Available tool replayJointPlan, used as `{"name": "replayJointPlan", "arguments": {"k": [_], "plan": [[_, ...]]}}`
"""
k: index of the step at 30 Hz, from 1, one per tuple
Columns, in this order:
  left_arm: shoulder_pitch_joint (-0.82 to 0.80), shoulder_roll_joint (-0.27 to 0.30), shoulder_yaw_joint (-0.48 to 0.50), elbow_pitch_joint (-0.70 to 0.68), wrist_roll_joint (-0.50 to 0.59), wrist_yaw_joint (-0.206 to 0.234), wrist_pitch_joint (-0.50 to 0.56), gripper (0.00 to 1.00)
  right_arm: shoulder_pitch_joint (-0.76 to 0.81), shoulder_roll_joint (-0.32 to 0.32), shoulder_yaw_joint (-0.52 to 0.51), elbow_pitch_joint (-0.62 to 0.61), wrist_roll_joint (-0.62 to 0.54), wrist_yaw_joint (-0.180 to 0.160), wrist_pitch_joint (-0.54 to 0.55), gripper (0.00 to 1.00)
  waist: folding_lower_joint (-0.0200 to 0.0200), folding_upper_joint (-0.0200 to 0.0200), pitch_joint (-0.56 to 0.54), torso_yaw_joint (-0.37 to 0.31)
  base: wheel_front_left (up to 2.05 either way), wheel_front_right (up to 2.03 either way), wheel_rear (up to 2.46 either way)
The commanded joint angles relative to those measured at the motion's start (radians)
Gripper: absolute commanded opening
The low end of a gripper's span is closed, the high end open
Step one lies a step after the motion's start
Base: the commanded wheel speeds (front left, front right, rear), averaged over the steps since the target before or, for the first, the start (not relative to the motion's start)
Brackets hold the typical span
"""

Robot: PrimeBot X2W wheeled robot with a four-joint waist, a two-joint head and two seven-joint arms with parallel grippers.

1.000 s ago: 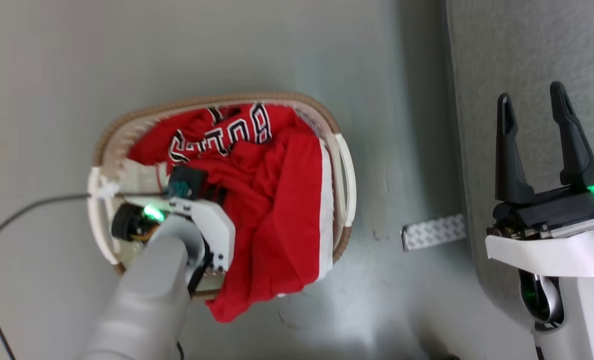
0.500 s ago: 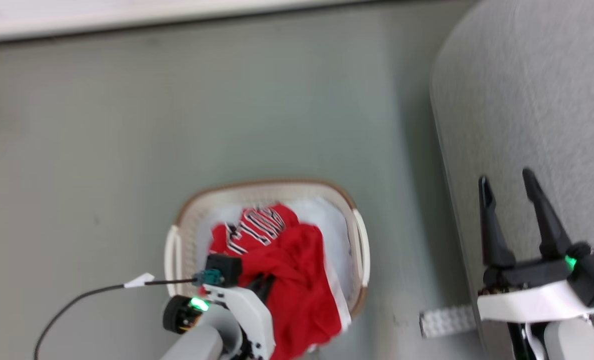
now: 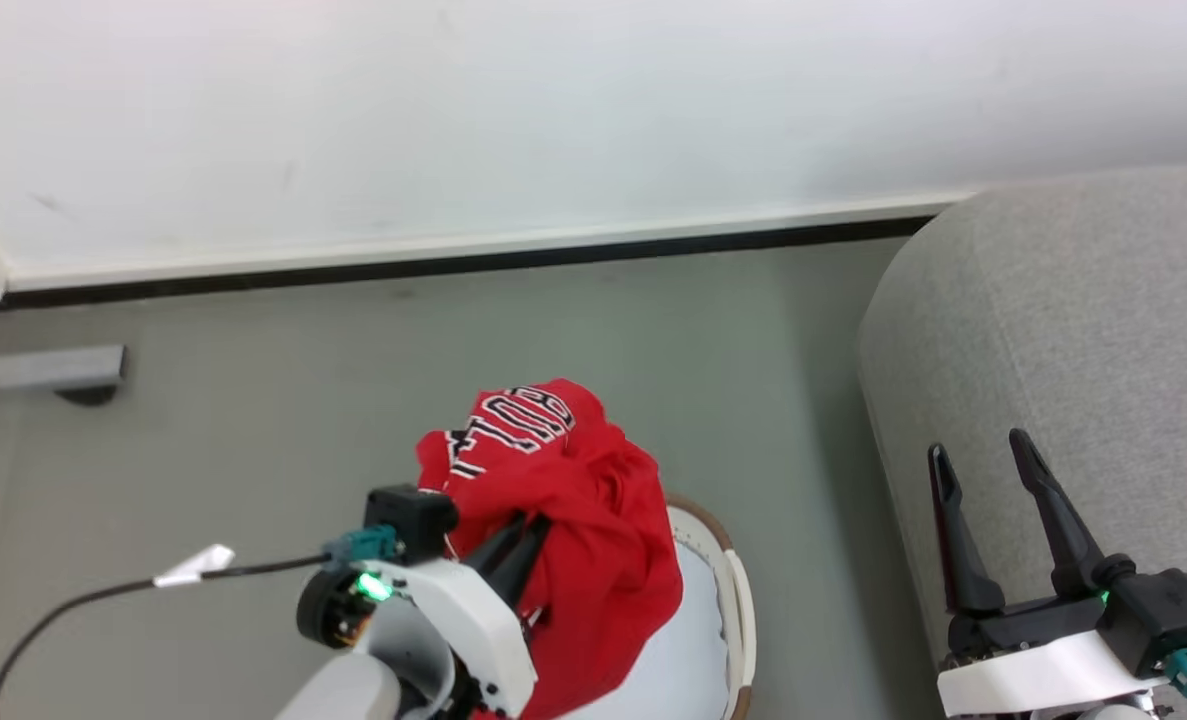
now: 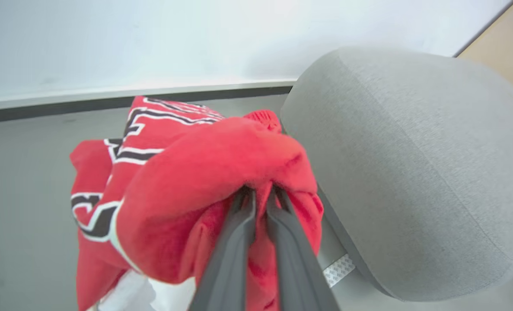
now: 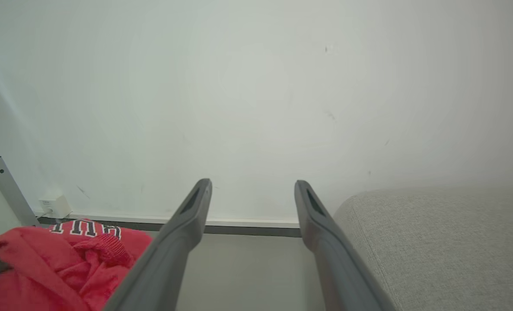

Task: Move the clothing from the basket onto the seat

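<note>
The red jersey (image 3: 563, 520) with black-and-white lettering hangs bunched from my left gripper (image 3: 528, 525), whose fingers (image 4: 239, 242) are shut on a fold of it (image 4: 213, 172). It is raised above the cream basket (image 3: 738, 600), of which the brown-rimmed right side shows at the bottom, with pale cloth (image 3: 668, 660) inside. The grey sofa (image 3: 1053, 320) stands to the right, its rounded edge near the jersey in the left wrist view (image 4: 412, 164). My right gripper (image 3: 983, 455) is open and holds nothing, in front of the sofa. The jersey (image 5: 62, 259) also shows at the lower left of the right wrist view.
A white wall with a dark baseboard (image 3: 453, 262) runs across the back. A grey metal foot (image 3: 48, 370) stands on the floor at the left. A black cable with a white tag (image 3: 193, 565) trails from my left wrist. A patterned strip (image 4: 336, 270) lies by the sofa's base.
My left gripper has lifted the jersey up out of the basket. The head camera has tilted up, bringing the wall into view and pushing the basket low. The right gripper stays open.
</note>
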Motion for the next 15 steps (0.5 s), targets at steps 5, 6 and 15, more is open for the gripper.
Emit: {"name": "replayJointPlan", "arguments": {"k": [5,6,15], "plan": [[0.010,0.059,0.045,-0.213,-0.006,0.063,0.061,0.00,0.029,-0.004,0.017,0.008,-0.017,-0.002,-0.003,1.00,0.0004,0.0000,-0.053,-0.013,0.00,0.00,0.00],[0.005,0.065,0.054,-0.239,-0.007,0.072,0.070,0.00,0.035,-0.004,0.021,0.011,-0.019,-0.002,-0.003,1.00,0.0004,0.0000,-0.061,-0.014,0.00,0.00,0.00],[-0.040,0.111,0.094,-0.359,-0.009,0.108,0.127,0.00,0.082,-0.003,0.079,0.029,-0.040,-0.002,-0.003,1.00,0.0004,0.0000,-0.160,-0.036,0.00,0.00,0.00]]}}
